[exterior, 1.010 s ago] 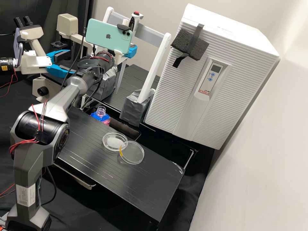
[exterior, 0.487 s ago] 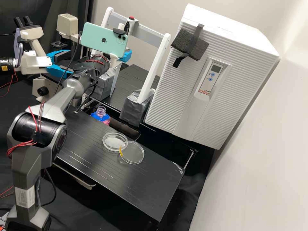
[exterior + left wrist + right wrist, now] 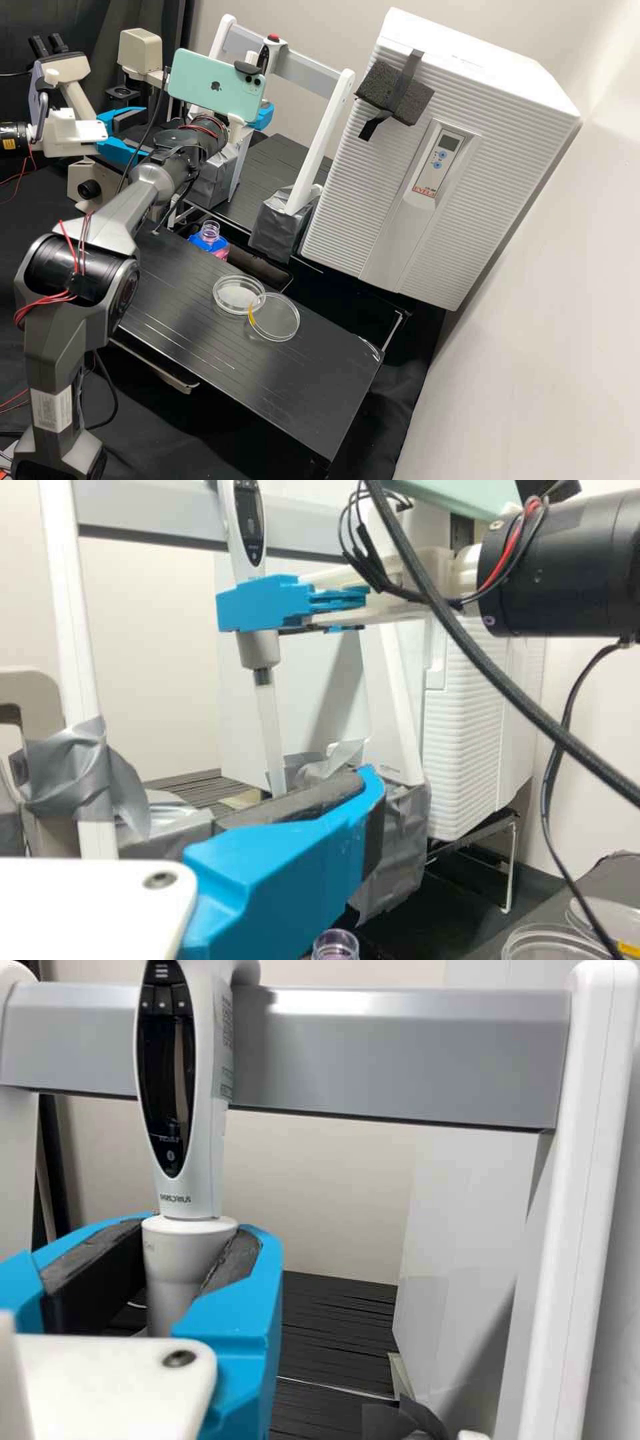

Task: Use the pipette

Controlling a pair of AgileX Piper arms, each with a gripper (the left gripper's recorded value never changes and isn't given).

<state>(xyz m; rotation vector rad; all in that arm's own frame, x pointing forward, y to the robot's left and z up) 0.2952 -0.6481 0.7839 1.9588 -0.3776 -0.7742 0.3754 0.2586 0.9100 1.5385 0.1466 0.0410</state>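
Observation:
A white pipette (image 3: 180,1090) with a red top button (image 3: 273,38) hangs upright against the grey crossbar of the white stand (image 3: 313,70). My right gripper (image 3: 180,1270) is shut on its lower collar, a blue finger on each side. In the left wrist view the right gripper (image 3: 255,605) clasps the pipette (image 3: 250,525), whose thin clear tip (image 3: 270,730) points down. In the high view the right gripper (image 3: 263,113) sits under the mint phone (image 3: 213,77). My left gripper (image 3: 130,127) stands open and holds nothing, off to the left by the microscope (image 3: 67,100).
A small open bottle of pink liquid (image 3: 212,240) stands at the black tray's back edge. Two clear petri dishes (image 3: 238,293) (image 3: 275,317) lie mid-tray. A large white ribbed machine (image 3: 433,153) fills the right. Taped stand feet (image 3: 277,223) sit behind the bottle.
The right arm moved the pipette slightly to the left and down at the stand's crossbar, and is still moving slowly. The left gripper has barely moved.

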